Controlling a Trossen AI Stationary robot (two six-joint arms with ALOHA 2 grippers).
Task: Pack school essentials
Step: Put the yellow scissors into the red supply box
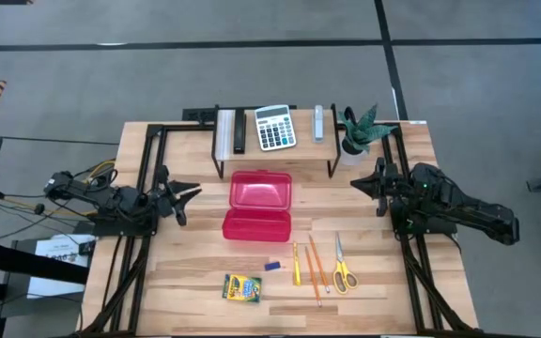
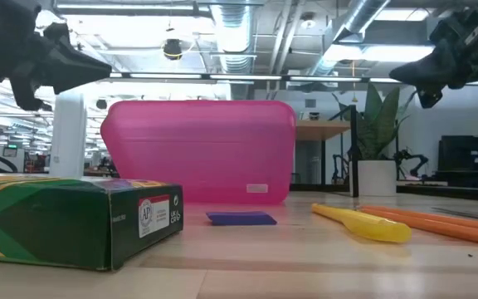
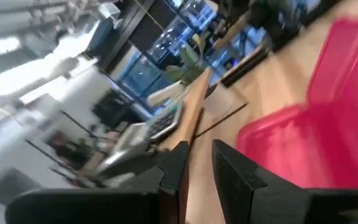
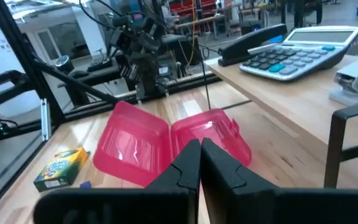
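High view | scissors (image 1: 344,267) near table's front, well apart from right end effector (image 1: 360,182) | fingers pressed together, empty

Glossy translucent plastic case (image 1: 257,205), wood table (image 1: 374,282)

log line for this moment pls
stage: not started | left gripper: raised left of red case, empty | right gripper: shut, raised right of it, empty | case: open | scissors, pencils, crayon box: on table
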